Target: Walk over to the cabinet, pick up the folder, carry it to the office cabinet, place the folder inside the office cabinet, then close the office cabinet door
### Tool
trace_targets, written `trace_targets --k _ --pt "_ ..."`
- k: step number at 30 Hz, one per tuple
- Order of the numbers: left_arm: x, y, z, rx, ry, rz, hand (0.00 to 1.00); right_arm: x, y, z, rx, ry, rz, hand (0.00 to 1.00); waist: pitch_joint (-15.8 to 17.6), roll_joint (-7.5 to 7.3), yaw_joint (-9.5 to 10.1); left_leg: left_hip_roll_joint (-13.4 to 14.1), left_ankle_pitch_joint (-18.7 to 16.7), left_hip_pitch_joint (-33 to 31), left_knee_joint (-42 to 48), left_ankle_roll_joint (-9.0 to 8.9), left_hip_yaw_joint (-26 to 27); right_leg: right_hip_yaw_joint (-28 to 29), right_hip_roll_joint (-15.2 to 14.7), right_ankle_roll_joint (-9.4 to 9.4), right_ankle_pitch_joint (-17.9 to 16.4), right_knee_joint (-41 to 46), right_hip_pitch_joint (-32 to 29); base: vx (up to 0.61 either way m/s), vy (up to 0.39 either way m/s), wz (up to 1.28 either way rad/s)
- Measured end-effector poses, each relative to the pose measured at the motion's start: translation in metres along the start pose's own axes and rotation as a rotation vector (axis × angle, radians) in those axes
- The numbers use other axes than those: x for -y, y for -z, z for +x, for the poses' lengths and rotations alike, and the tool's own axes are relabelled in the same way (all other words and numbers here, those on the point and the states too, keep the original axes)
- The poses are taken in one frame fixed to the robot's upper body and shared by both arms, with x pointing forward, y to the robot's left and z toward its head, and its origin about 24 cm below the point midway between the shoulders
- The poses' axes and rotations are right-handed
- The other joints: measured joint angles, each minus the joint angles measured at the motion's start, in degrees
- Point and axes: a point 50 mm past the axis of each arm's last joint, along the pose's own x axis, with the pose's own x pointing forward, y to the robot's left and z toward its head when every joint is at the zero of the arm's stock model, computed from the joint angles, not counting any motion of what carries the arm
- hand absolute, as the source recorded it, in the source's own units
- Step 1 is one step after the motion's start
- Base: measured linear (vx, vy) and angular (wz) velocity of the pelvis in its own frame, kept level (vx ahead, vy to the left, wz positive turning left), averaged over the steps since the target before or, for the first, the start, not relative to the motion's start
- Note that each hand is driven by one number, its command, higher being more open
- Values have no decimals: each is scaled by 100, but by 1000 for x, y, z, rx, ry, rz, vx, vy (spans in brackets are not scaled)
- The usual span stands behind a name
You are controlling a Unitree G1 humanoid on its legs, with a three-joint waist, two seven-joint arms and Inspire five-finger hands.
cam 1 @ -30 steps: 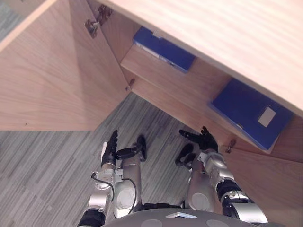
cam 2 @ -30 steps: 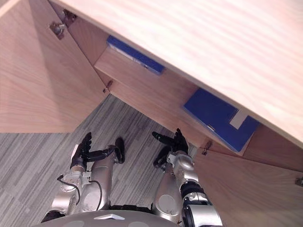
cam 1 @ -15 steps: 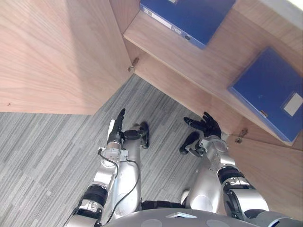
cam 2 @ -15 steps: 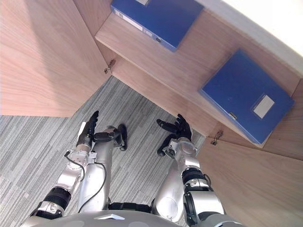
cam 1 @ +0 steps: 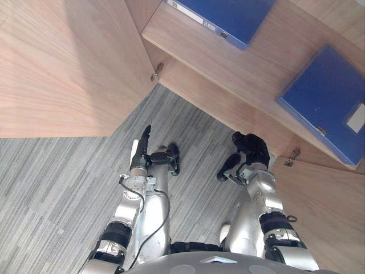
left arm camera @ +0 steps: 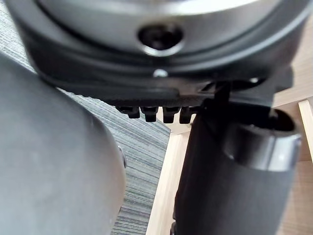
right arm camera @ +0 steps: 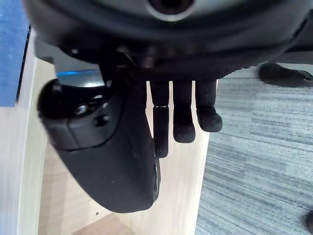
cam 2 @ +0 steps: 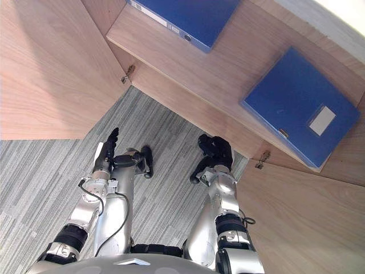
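Observation:
Two blue folders lie on the shelf [cam 1: 239, 63] of the open wooden cabinet: one at the back [cam 1: 228, 14], one with a white label further right [cam 1: 325, 97]. My right hand [cam 1: 252, 149] hangs low in front of the shelf's edge, below and left of the labelled folder, with its fingers [right arm camera: 183, 122] curled and nothing in them. A blue folder edge [right arm camera: 12, 49] appears in the right wrist view. My left hand [cam 1: 141, 149] is held over the carpet with fingers [left arm camera: 156, 113] straight and empty.
The cabinet's left door [cam 1: 63, 63] stands wide open on my left, with a hinge [cam 1: 155, 72] at its inner edge. Another wooden door panel [cam 1: 325, 205] stands at the lower right. Grey striped carpet [cam 1: 51, 188] lies below.
My right hand's fingers have curled from spread to a fist. The view has tilted, bringing more of the shelf and folders into sight. The left hand stays straight.

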Motion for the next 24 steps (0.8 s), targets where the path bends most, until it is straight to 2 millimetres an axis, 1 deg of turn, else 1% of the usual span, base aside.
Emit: trace_targets --k 4,7,9,10,12,15,17,21,24 --pt "-1 -3 1 11 -1 0 100 -1 -6 -2 38 -34 8 0 8 -8 1 -6 -18 -72 30 14 -6 -1 1 3 -2 4 -47 0 0 0" --pt "-4 -3 1 17 0 9 100 -2 -22 -10 124 -77 18 0 24 -26 -18 -5 -31 -95 43 18 -3 7 4 3 -2 13 -77 0 0 0" --pt "-6 -3 1 21 -3 25 100 1 -41 -18 220 -127 35 0 41 -56 -43 7 -55 -99 76 22 -4 13 5 -5 -10 35 -79 0 0 0" --pt "-7 -4 1 25 -4 35 100 2 -46 -21 246 -139 45 0 48 -68 -55 10 -67 -101 93 24 -5 16 6 0 -21 49 -80 0 0 0" --pt "-12 -4 1 34 -16 42 100 9 -67 -31 349 -166 42 0 60 -89 -144 21 -118 -170 192 26 -52 17 13 40 -64 104 -104 0 0 0" --pt "-15 -8 2 52 -16 44 100 20 -83 -42 446 -153 66 0 82 -131 -179 62 -144 -253 240 38 -36 18 29 43 -61 106 -183 7 19 -7" --pt "-15 -9 2 60 -10 44 100 26 -84 -45 451 -138 82 0 104 -171 -171 83 -161 -249 242 27 -30 18 43 40 -60 102 -185 22 -1 -4" --pt "-15 -10 2 61 -6 44 100 27 -87 -53 474 -167 124 0 108 -177 -173 120 -188 -253 252 11 -30 20 105 14 -68 99 -200 25 -10 -6" --pt "-16 -10 2 61 -7 48 100 26 -99 -61 528 -206 163 0 108 -178 -173 194 -262 -255 335 -7 -40 32 127 -1 -99 149 -206 16 -11 -9"
